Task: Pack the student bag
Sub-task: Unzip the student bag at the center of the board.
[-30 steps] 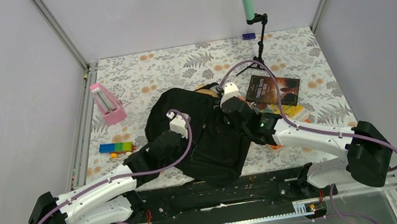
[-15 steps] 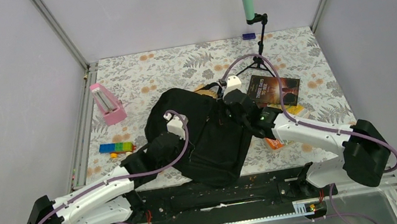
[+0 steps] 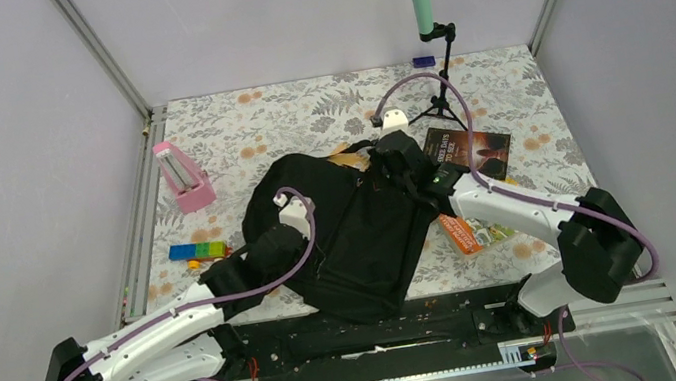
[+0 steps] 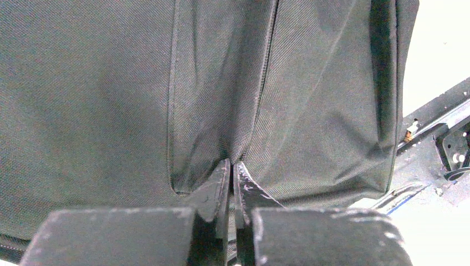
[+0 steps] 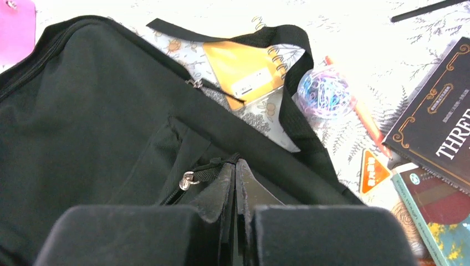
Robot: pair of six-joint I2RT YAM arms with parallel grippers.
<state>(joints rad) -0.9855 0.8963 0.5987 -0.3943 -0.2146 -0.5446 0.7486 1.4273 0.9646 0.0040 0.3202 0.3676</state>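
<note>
- student bag [image 3: 363,247]: black backpack lying flat mid-table [image 3: 303,115], between the two arms. Can't see what's inside from here.
- left gripper [image 4: 233,172]: clamped tight on a pinch of the bag's fabric, right by a seam.
- right gripper [image 5: 235,169]: squeezed closed on the zip pull [image 5: 205,169] at the bag's far end.
- dark book [image 5: 443,122]: right of the bag, cover reads "THRE", rest cut off.
- yellow spiral notebook [image 5: 244,69]: inside the carry strap [image 5: 288,111] loop, white label unreadable.
- clear tub [image 5: 326,91]: full of coloured paper clips, touching the strap.

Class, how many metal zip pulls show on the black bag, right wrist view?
2: one zip pull beside the right gripper's tips, another higher, by the yellow notebook. The black bag's folds may hide more.
</note>
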